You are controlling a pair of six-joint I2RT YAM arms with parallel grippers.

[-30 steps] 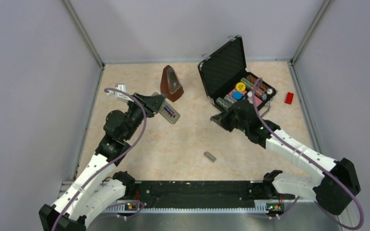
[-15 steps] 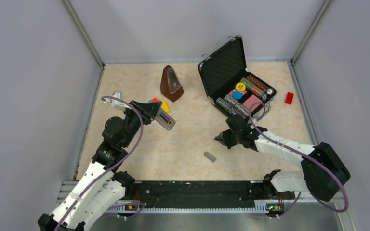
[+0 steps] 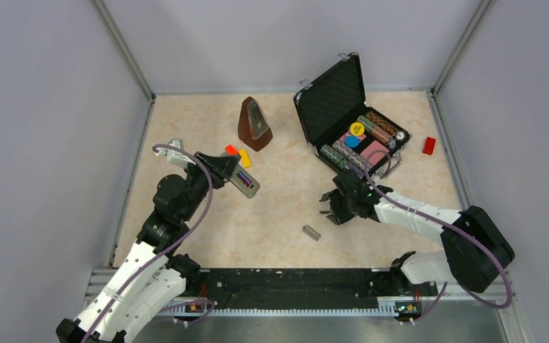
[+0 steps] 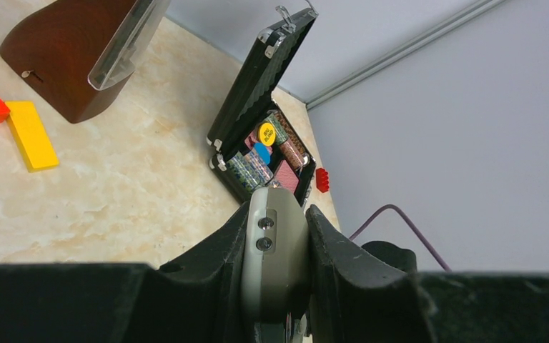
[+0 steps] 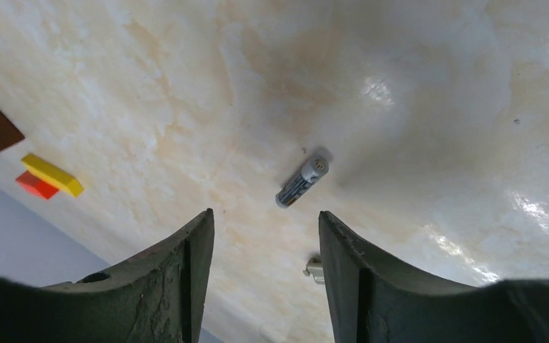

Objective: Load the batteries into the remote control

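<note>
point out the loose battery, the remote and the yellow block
battery (image 5: 302, 183), right wrist view, middle of its barrel
remote (image 4: 276, 261), left wrist view, middle of its grey back
yellow block (image 4: 32, 136), left wrist view, middle of its top face

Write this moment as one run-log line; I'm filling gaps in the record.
left tool: shut on remote control | right tool: open, aimed at battery lying on table | phase: pre-grasp
</note>
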